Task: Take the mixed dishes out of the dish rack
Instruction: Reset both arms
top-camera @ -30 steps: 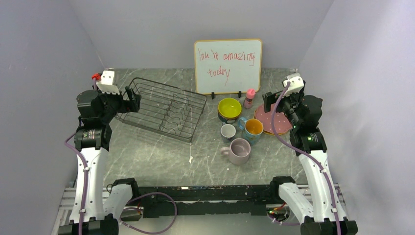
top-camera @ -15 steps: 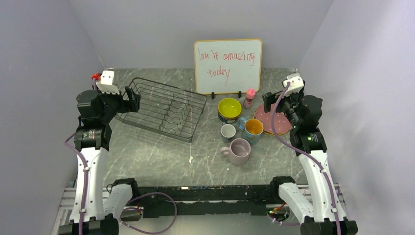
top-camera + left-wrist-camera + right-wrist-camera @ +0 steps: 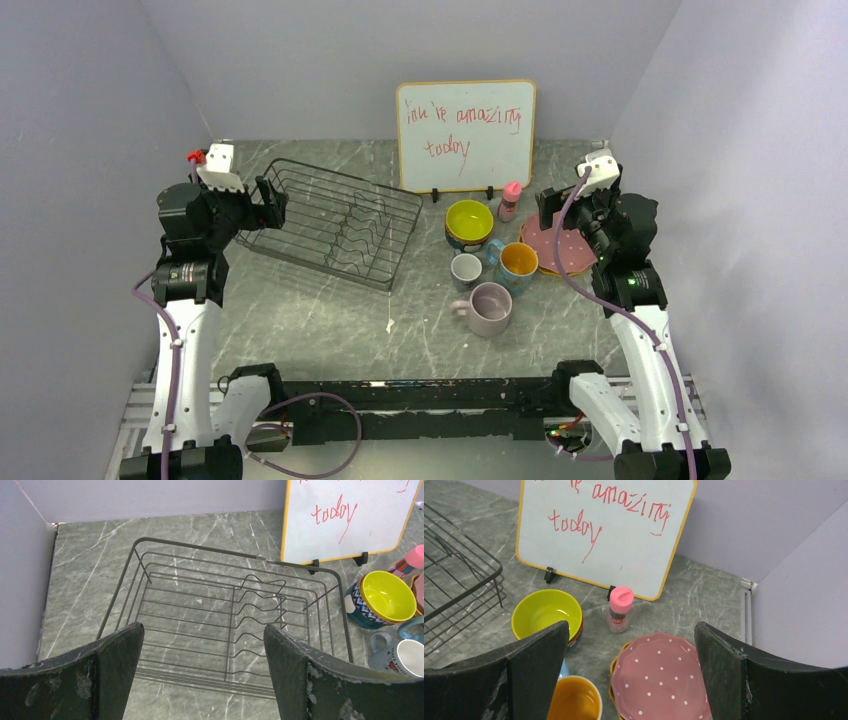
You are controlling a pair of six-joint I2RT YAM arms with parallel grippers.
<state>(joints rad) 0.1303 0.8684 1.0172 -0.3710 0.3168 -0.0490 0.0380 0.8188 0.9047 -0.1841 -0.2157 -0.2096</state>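
The black wire dish rack (image 3: 333, 222) holds no dishes; it also shows in the left wrist view (image 3: 225, 625). The dishes stand on the table to its right: a yellow bowl (image 3: 469, 218) stacked in a blue-patterned bowl (image 3: 362, 615), a pink speckled plate (image 3: 562, 246) on an orange-yellow plate, a blue mug with orange inside (image 3: 517, 262), a small grey cup (image 3: 466, 270) and a lilac mug (image 3: 488, 307). My left gripper (image 3: 268, 203) is open and empty at the rack's left end. My right gripper (image 3: 548, 209) is open and empty above the pink plate (image 3: 661, 677).
A white board with red writing (image 3: 466, 135) stands at the back. A small pink bottle (image 3: 511, 200) stands between the yellow bowl and the plates. Grey walls close in the left, right and back.
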